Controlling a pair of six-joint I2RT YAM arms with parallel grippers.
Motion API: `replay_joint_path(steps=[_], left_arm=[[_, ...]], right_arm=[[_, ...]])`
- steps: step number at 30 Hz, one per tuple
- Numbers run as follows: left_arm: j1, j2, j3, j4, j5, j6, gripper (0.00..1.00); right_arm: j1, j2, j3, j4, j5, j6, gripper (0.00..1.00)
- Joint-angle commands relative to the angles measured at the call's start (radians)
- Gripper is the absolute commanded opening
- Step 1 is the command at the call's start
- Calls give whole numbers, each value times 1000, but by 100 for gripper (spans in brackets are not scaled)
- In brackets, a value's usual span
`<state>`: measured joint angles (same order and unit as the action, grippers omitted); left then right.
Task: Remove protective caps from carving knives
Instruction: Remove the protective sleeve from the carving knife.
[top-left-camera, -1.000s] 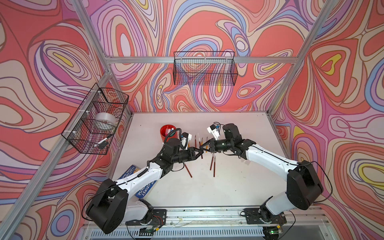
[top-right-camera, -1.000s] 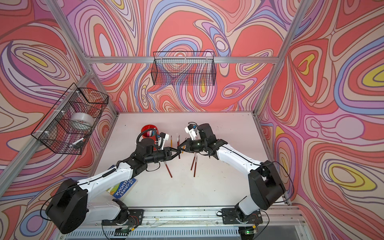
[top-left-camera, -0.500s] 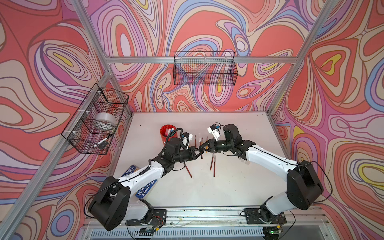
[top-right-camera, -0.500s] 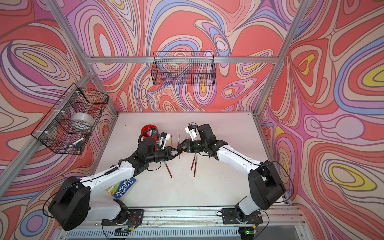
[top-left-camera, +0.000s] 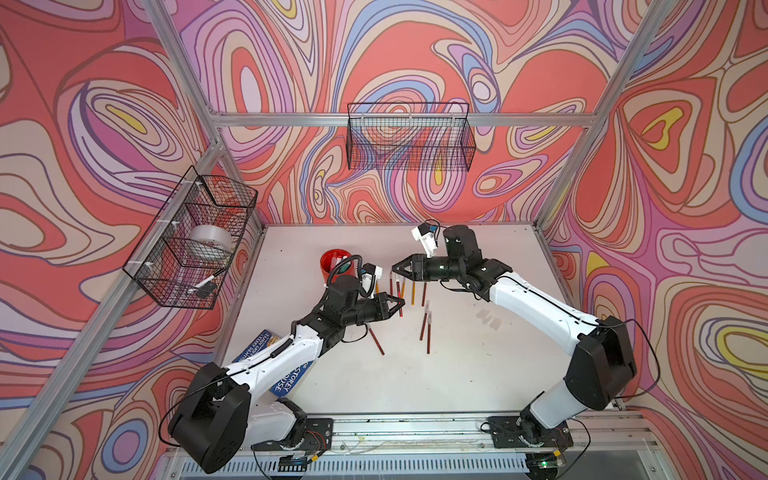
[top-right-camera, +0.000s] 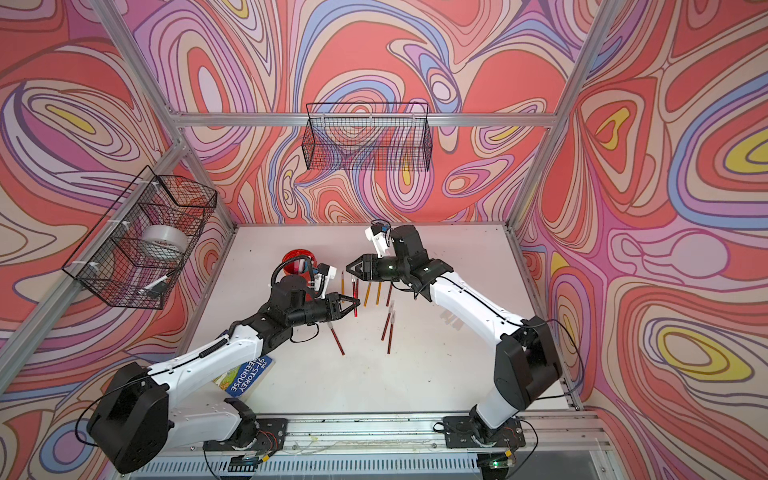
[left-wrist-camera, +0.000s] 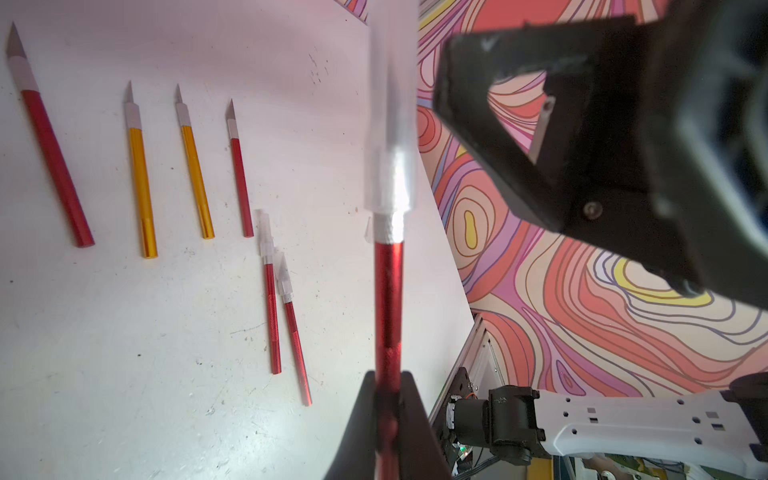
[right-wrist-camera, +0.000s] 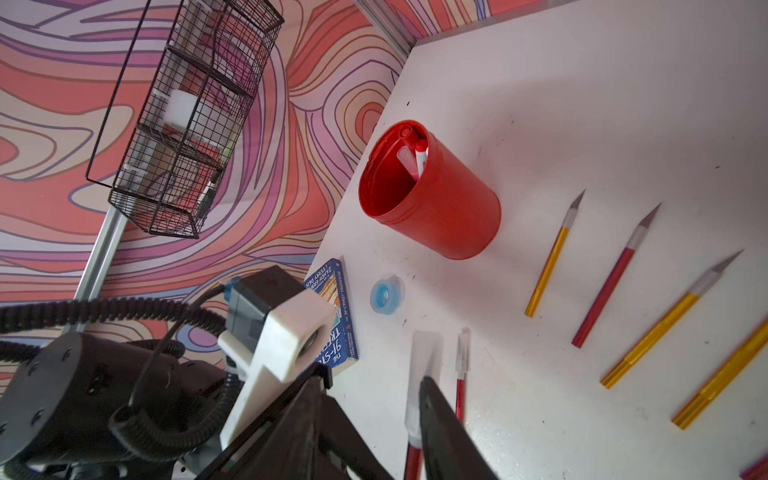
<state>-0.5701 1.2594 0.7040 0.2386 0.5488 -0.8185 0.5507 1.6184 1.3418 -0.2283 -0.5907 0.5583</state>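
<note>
Open go the jaws of the right gripper: a second ago they were drawn together close by the knife's tip, and now they stand apart, drifted toward 12 o'clock from where they were, as both top views show. And the left gripper has barely budged. It stays clamped on the handle of the red knife, holding it clear of the bench with the tip aimed across at its partner. That's just how you'd want it, one arm as the vice and the other free to pull along the shaft. But look, the protective cap is on the blade yet, seated down over the silver collar, so by my reading that pinch did not bring it off and a fresh bite is needed. From the right wrist the cap lies just beside one finger, not squeezed. On the bench at 12 o'clock of the held knife the bared knives lie in a row, blades showing. At 5 o'clock two capped knives wait side by side, and out at 3 o'clock are pale slips that look like shed caps.
</note>
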Motion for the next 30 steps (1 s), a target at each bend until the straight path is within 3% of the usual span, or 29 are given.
replay_joint_path(steps=[1, 9, 15, 21, 30], left_arm=[[-1, -29, -9, -21, -7, 23, 0], [0, -38, -3, -38, -14, 38, 0], [0, -29, -7, -33, -9, 35, 0], [0, -30, -27, -32, -10, 35, 0], [-1, -31, -66, -20, -2, 25, 0]], right_arm=[[-1, 52, 38, -55, 27, -27, 38], [-3, 66, 39, -41, 15, -15, 32], [-3, 66, 46, -34, 18, -17, 0], [-18, 79, 125, -64, 58, -45, 0], [-131, 122, 238, -63, 74, -22, 0]])
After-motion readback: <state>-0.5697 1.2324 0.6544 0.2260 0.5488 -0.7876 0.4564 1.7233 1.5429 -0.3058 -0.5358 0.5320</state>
